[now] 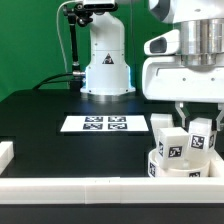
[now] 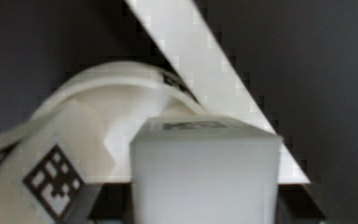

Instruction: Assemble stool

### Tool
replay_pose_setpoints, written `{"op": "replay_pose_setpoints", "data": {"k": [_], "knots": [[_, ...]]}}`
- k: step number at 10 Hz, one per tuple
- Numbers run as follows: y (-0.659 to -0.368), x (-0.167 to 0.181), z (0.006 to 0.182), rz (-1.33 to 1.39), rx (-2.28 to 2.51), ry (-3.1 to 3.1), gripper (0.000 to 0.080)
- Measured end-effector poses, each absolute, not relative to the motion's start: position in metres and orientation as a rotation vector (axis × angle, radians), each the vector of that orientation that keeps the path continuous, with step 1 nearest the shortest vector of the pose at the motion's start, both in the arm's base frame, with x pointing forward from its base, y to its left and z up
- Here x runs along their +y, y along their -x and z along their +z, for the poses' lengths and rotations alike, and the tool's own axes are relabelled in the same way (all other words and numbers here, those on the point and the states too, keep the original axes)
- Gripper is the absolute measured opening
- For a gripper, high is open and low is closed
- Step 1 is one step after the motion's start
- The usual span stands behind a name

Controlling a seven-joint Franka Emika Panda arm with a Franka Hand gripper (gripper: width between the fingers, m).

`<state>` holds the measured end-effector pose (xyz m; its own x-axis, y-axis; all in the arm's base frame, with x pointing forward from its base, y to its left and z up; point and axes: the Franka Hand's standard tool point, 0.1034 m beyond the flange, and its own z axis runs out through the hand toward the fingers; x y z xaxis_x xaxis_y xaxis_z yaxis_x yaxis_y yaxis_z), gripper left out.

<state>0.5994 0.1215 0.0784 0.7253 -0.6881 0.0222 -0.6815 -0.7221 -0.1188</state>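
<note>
The stool legs (image 1: 170, 140) and round seat (image 1: 180, 168) look like smooth, matt white plastic with printed black-and-white tags. The table (image 1: 60, 105) is matt black; the robot base (image 1: 106, 70) is glossy white.

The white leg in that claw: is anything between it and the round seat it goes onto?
Nothing visible does. The claw holds the leg right over the seat; other legs already stand on the seat beside it.

Robotics lab: tagged marker board (image 1: 105, 123), black table (image 1: 60, 135).

seat (image 1: 170, 166): white, black-and-white tags | legs (image 1: 199, 137): white, tagged | table (image 1: 40, 120): black | marker board (image 1: 104, 124): white
</note>
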Motion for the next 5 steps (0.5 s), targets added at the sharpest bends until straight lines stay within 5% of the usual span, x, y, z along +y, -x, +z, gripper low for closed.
{"op": "replay_pose_setpoints", "data": {"k": [5], "knots": [[-0.5995, 0.1238, 0.0787, -0.001, 1.631, 2.472, 0.0343]]}}
